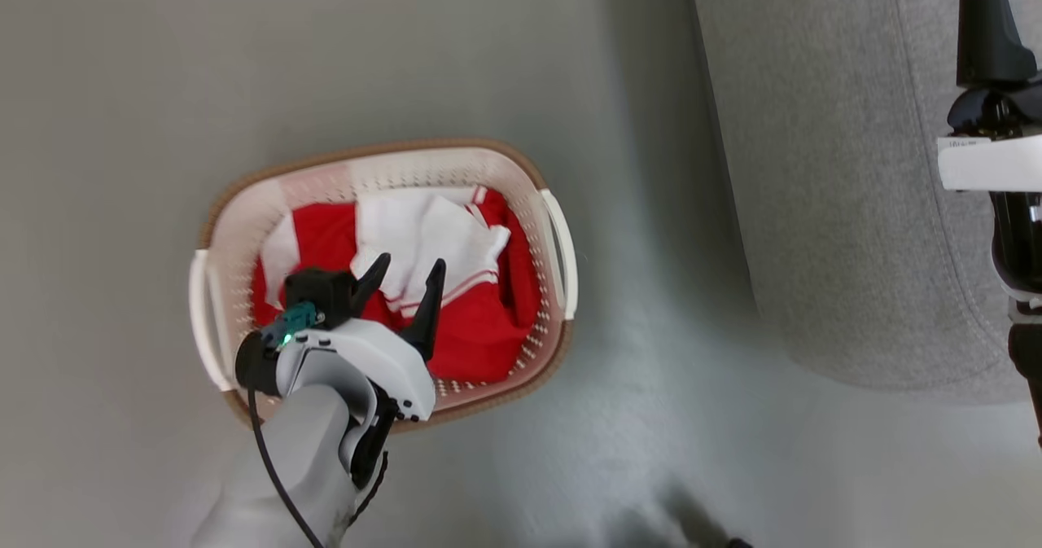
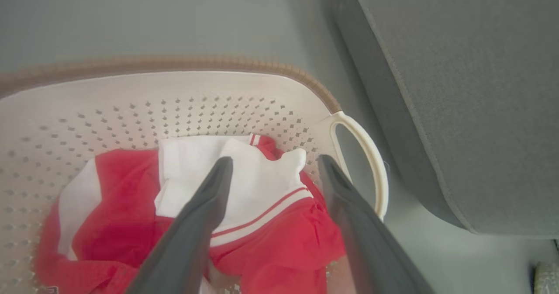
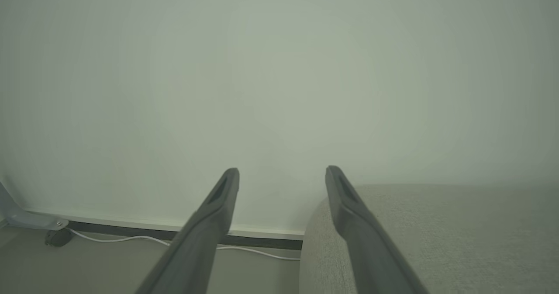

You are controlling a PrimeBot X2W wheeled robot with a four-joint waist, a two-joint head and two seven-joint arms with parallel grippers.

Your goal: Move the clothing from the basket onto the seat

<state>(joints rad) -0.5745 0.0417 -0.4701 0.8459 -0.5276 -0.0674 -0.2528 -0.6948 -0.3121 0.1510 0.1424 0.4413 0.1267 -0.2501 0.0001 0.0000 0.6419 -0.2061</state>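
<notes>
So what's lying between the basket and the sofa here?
Nothing: just a bare strip of grey floor separates the basket from the sofa, seen in the head view and the left wrist view.

the jaws stand spread and empty above the clothing (image 2: 284, 250), red with white panels, heaped in the basket (image 2: 174, 97). its white handle (image 2: 371, 153) sits just right of the right jaw, the grey seat (image 2: 458, 110) further right, apart from it.
</notes>
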